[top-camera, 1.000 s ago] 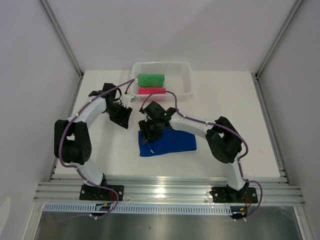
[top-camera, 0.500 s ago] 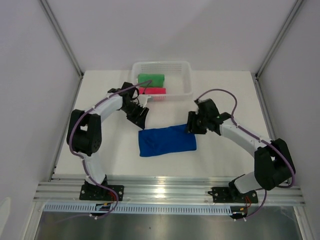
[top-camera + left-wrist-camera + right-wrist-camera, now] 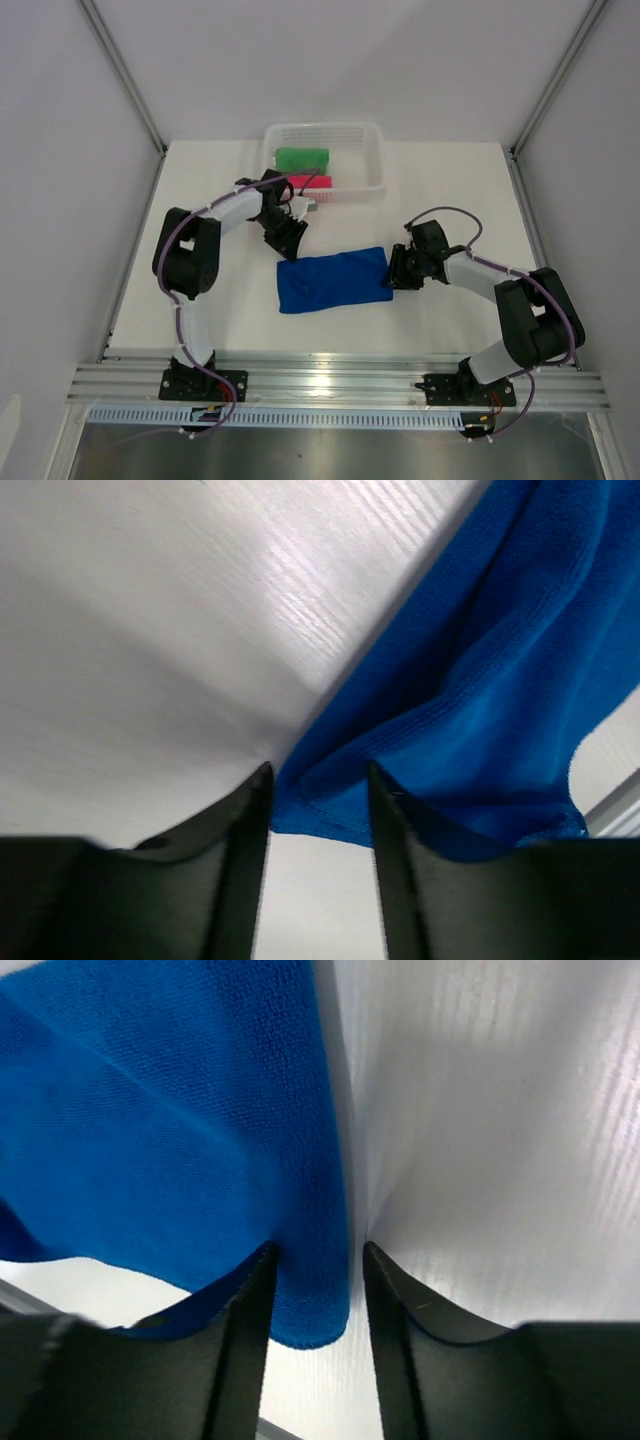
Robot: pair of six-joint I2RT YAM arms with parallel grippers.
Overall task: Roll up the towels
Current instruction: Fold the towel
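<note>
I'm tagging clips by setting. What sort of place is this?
Likely a robot lab test cell, not a home: blank white walls with metal struts, a white table, and the left arm and right arm bolted to an aluminium rail at its near edge.

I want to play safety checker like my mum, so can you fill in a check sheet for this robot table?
Surface: white table, no spills seen.
Job's things: blue towel spread out, not yet rolled; green towel and pink towel rolled, inside the basket.
Clutter: nothing seen.
Grippers: left gripper open, fingers either side of the blue towel's far left corner; right gripper open, fingers either side of its right edge.
Cables: purple cables loop along both arms.
Surroundings: white walls; metal rail at the near edge.
</note>
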